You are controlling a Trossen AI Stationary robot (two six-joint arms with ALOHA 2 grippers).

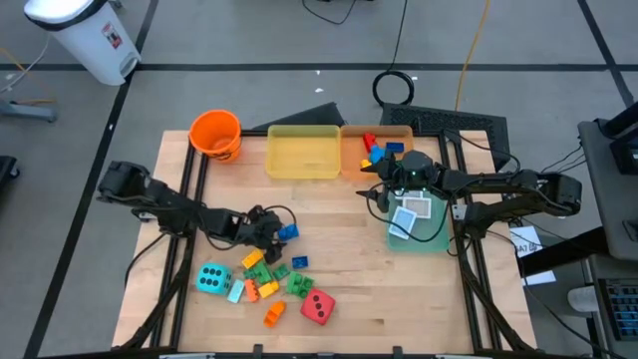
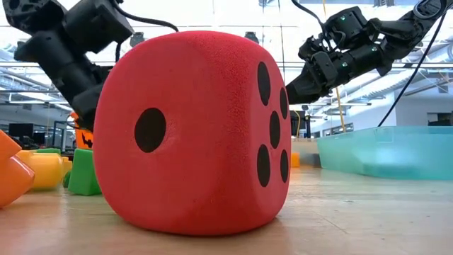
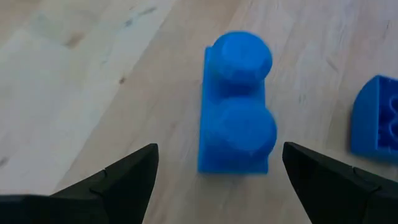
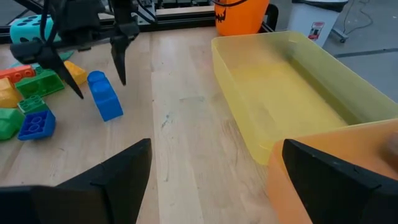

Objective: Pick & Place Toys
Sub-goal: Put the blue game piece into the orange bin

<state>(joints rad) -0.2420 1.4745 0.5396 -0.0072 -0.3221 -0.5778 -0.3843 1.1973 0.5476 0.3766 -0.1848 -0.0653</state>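
Progress looks early: a few bricks (image 1: pixel 377 148) sit in the orange tray (image 1: pixel 351 158), cards (image 1: pixel 412 212) in the green tray (image 1: pixel 437 237), yet you have most toys loose beside the red die (image 1: pixel 318 306). Your left gripper (image 3: pixel 219 163) hangs wide open, empty, over a glossy two-stud blue brick (image 3: pixel 236 106). Your right gripper (image 4: pixel 216 155), also open and empty, waits over the trays. The die is matte foam.

The table (image 1: pixel 339 269) holds a heap of bricks (image 1: pixel 269 279) at about 7 o'clock. One die (image 1: pixel 212 279) lies at the heap's 9 o'clock, the other die (image 1: pixel 318 307) at its 4 o'clock. A bucket (image 1: pixel 216 134) stands at 11 o'clock. Three trays (image 1: pixel 303 155) sit from 12 to 3 o'clock; maybe cards (image 1: pixel 412 209) lie in the last.
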